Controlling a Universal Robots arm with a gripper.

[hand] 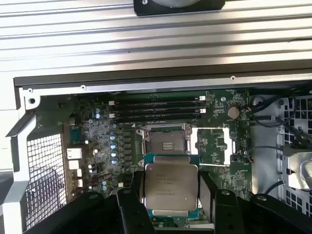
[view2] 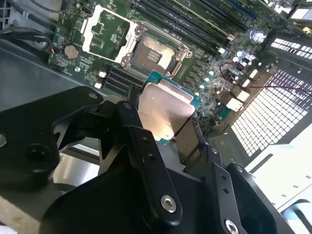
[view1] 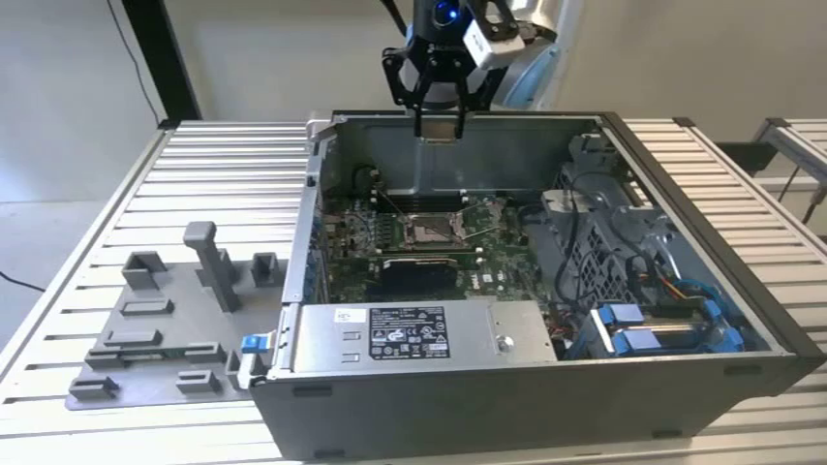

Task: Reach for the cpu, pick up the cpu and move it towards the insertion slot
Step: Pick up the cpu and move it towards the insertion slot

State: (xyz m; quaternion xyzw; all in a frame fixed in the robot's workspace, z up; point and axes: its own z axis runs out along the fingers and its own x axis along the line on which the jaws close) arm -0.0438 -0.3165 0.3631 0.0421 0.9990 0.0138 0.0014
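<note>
Gripper (view1: 439, 124), black, two-fingered, hangs at the top centre of the exterior view, above the rear wall of the open computer case (view1: 723, 320), and we record its jaws clenched on the cpu (view1: 440, 137). In both wrist views we see the cpu (view2: 163, 112) held by two opposite edges between the fingers (view2: 146, 146), silvery top face toward the cameras, a teal rim showing around that face (hand: 170, 184). We note the chip is raised clear of the green circuit board (view1: 498, 271). Insertion slot (view1: 427, 229), a square socket with a shiny frame and brownish centre, lies on that board at the middle of the exterior view, below the gripper; we also log it in the upper middle of the second wrist view (view2: 153, 52) and just above the chip in the first wrist view (hand: 167, 143). Grey fixture plate (view1: 155, 329) sits on the slatted table (view1: 232, 155) at the lower left of the exterior view.
</note>
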